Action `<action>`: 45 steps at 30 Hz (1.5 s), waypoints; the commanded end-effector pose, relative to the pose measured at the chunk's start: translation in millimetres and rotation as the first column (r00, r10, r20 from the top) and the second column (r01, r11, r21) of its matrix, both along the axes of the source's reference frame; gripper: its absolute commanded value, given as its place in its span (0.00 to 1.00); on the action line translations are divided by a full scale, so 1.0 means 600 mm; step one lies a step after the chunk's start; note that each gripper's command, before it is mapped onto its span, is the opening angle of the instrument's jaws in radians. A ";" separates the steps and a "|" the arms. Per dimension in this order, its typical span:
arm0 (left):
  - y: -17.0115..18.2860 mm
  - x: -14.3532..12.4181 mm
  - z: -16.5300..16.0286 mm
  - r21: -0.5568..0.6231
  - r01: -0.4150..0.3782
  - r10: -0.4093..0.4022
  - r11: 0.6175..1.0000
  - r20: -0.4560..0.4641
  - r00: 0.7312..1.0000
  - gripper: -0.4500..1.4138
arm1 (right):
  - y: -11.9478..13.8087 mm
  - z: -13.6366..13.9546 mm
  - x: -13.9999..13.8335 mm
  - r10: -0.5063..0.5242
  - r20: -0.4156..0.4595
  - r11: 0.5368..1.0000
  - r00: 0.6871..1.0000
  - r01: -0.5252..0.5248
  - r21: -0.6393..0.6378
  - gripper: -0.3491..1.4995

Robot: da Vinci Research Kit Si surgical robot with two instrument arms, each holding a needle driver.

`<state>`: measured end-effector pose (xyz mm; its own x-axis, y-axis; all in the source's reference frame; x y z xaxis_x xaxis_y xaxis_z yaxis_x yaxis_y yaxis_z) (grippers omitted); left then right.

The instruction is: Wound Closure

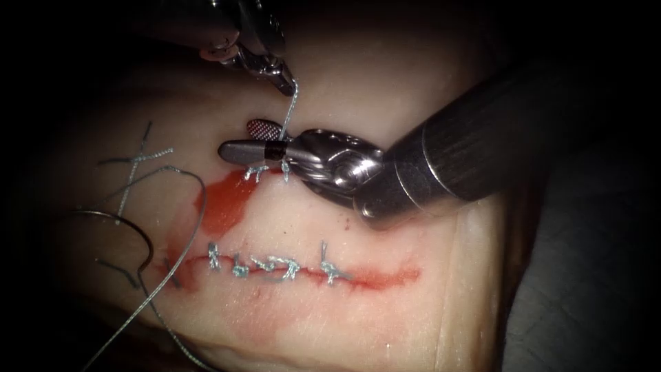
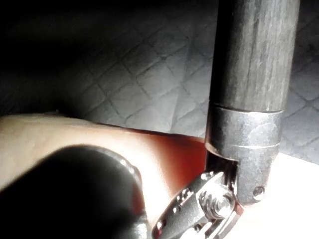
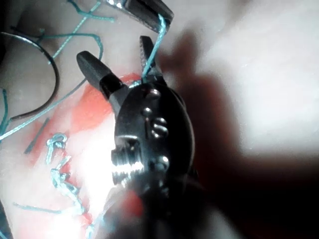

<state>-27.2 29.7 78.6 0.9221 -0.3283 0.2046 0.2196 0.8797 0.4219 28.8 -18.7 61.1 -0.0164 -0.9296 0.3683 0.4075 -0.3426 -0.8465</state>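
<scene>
One needle (image 1: 113, 227) lies free on the tissue (image 1: 385, 83), left of the cut (image 1: 303, 272), held by neither tool. Left tool (image 1: 286, 86) clenched on thread (image 1: 292, 110). Right tool (image 1: 251, 140) jaws parted around that strand.

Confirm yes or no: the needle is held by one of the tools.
No: the needle lies free on the tissue, left of the stitches, away from both tools.

Tissue (image 1: 413, 317) lying under everything, needle (image 1: 131, 231) resting free at its 9 o'clock edge, red fluid (image 1: 227, 203) pooling beside it.
</scene>
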 end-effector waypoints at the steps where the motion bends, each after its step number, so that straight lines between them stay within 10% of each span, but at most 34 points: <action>1: 0.0007 -0.0008 0.0008 -0.002 0.001 -0.001 1.000 0.000 1.000 0.00 | 0.0002 0.0005 0.0017 0.010 -0.004 1.000 1.000 -0.010 0.009 0.57; 8: 0.0005 -0.0008 0.0008 -0.003 0.000 0.000 1.000 0.000 1.000 0.00 | 0.0008 0.0007 0.0019 0.053 0.000 0.996 0.999 -0.053 0.065 0.23; 11: 0.0005 -0.0007 0.0008 -0.003 0.000 0.000 1.000 0.000 1.000 0.00 | 0.0011 0.0008 0.0018 0.060 0.004 0.996 0.998 -0.060 0.065 0.29; 15: 0.0004 -0.0007 0.0008 -0.004 -0.001 0.001 1.000 0.001 1.000 0.00 | 0.0015 0.0007 0.0019 0.060 0.004 0.997 0.998 -0.061 0.047 0.64; 23: 0.0004 -0.0006 0.0008 -0.006 -0.002 0.002 1.000 -0.002 1.000 0.00 | 0.0015 0.0008 0.0022 0.048 0.003 0.999 0.999 -0.048 -0.012 0.77; 45: 0.0001 -0.0006 0.0006 -0.006 -0.003 0.003 1.000 -0.001 1.000 0.00 | 0.0019 0.0019 0.0024 0.088 0.032 0.996 0.996 -0.087 -0.030 0.65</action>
